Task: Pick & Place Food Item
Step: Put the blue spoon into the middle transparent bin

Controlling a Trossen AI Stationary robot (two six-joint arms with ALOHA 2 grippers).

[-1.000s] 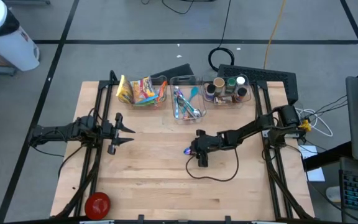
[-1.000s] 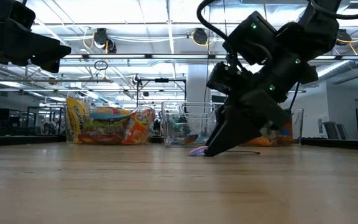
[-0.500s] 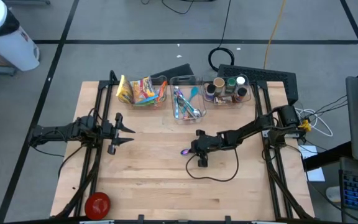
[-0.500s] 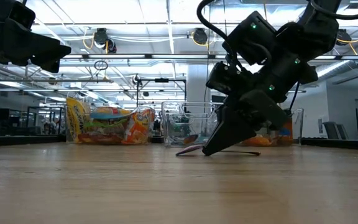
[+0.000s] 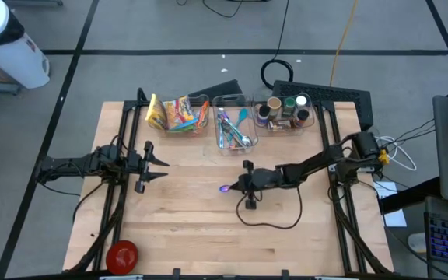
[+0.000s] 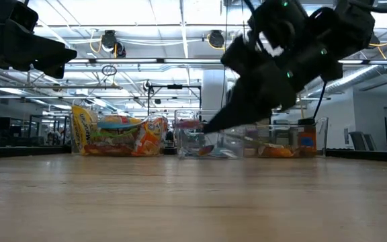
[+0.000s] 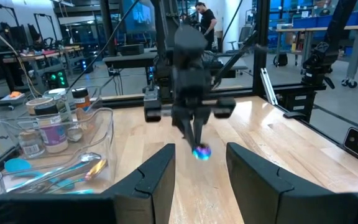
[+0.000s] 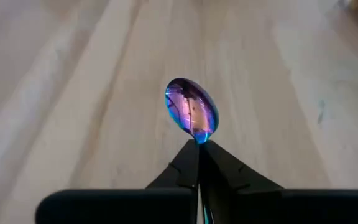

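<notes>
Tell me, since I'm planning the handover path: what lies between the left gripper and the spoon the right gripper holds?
Only bare wooden table: the high view shows nothing between the left gripper and the iridescent spoon held by the right gripper.

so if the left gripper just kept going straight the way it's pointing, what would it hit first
Probably the right arm, above the iridescent purple spoon held in the shut right gripper, which sits lower than the left gripper. Bare wooden table lies between them; depth is hard to judge.

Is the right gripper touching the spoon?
Touching. The right wrist view shows the right gripper shut on the spoon, whose bowl sticks out just past the closed fingertips.
</notes>
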